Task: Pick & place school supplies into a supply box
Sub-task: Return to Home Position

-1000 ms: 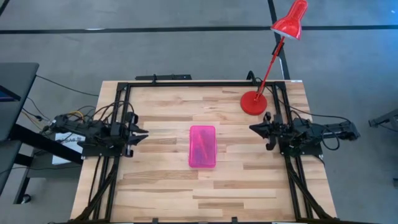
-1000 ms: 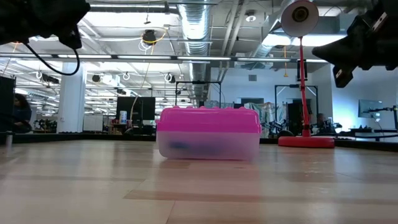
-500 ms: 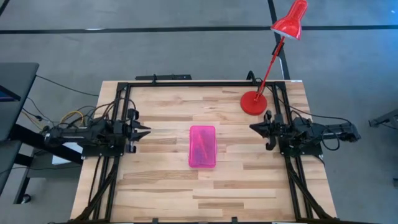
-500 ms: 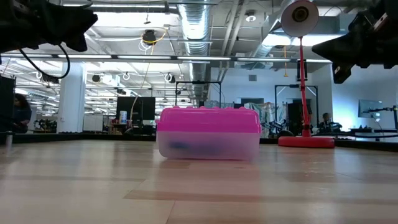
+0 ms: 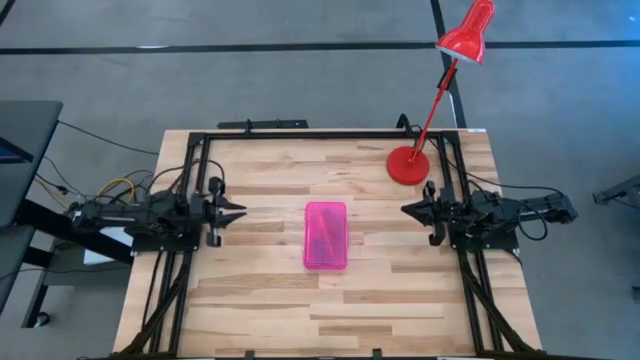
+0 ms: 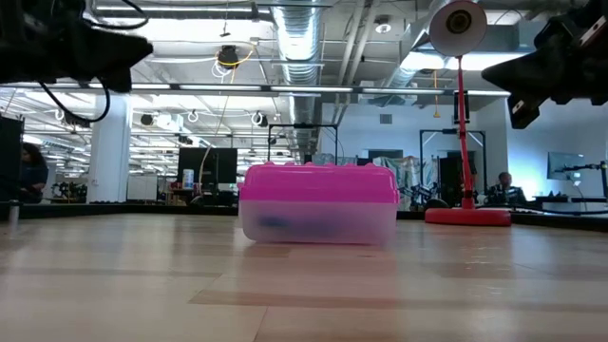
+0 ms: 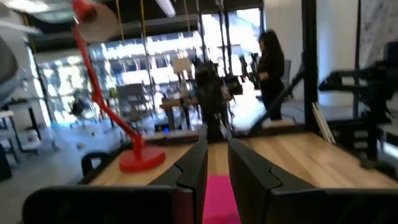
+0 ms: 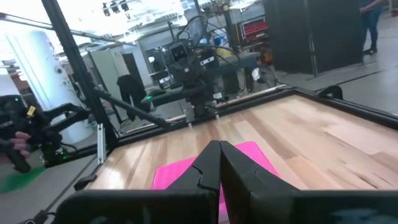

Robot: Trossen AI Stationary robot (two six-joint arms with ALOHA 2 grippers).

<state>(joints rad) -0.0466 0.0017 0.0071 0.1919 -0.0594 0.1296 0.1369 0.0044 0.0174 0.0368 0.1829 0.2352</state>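
The supply box (image 5: 325,235), its pink lid shut over a clear base, lies flat on its base in the middle of the wooden table; it also shows in the low view (image 6: 318,204). The school supplies are inside it: only a bluish shape (image 6: 275,224) shows through the clear wall. My left gripper (image 5: 241,211) hangs above the table's left side, pointing level at the box, its fingers (image 7: 193,165) a narrow gap apart with nothing between them. My right gripper (image 5: 405,207) hangs above the right side, shut (image 8: 219,149) and pointing at the box.
A red desk lamp stands on its round base (image 5: 407,165) at the far right, its head (image 5: 467,30) reaching out beyond the far edge. Black frame rails (image 5: 300,135) run along the far edge and both sides. A person (image 7: 270,62) stands in the room beyond the table.
My left arm has swung about its base, carrying its gripper a little toward the far edge and slightly down; it now points straight across the table at the box. The box has stayed where it was.
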